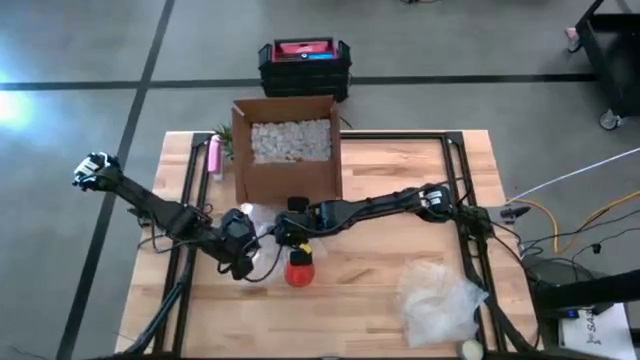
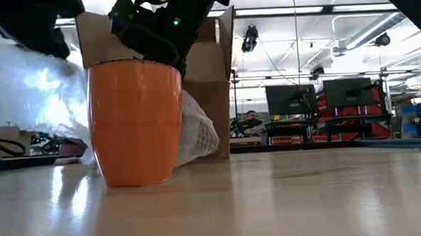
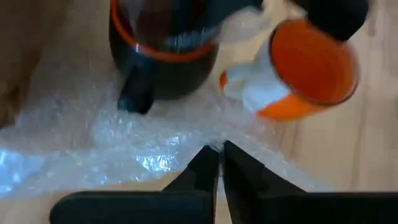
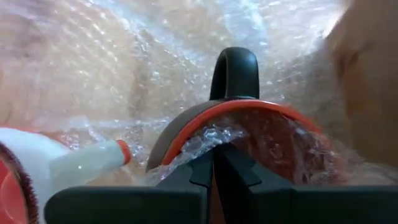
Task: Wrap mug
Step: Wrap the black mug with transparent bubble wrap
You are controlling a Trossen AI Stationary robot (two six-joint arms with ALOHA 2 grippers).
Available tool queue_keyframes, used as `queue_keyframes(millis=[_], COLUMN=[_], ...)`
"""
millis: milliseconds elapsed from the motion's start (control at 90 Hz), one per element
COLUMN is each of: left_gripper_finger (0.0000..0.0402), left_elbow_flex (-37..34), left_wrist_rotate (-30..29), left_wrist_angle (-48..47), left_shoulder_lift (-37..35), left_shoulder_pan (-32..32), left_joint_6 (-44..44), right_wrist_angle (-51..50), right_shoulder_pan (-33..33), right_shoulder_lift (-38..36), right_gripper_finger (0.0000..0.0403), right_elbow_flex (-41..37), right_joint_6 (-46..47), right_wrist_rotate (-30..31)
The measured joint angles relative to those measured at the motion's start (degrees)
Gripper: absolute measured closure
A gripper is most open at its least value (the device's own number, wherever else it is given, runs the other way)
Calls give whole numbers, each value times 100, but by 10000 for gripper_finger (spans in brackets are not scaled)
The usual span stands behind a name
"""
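From above, we saw a wooden table [image 1: 400, 200] on grey floor, one cardboard box [image 1: 288, 150] at 12 o'clock, and two mugs: orange mug [image 1: 300, 270], black mug [image 3: 163, 53]. The left gripper [image 3: 214, 152] pinched bubble wrap [image 3: 124, 137]; the right gripper [image 4: 213, 158] clamped wrap over the black mug's rim.

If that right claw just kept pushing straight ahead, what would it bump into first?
Probably the black mug: the right gripper, shut on bubble wrap at its orange rim, points straight into it. Depth is hard to judge.
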Motion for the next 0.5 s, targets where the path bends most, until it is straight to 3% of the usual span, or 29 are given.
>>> queue_keyframes(millis=[367,500], left_gripper_finger=[401,401], left_elbow_flex=[-107,-146], left_wrist_rotate=[-486,-996], left_wrist_angle=[1048,1107], left_shoulder_lift=[270,536], left_shoulder_pan=[124,162], left_joint_6=[855,940], right_wrist_angle=[-324,-541], right_shoulder_pan=[-40,-57], right_shoulder_lift=[-192,-196], right_gripper_finger=[403,403], right_elbow_flex=[568,782], right_joint_6=[-221,-221], right_wrist_rotate=[66,83])
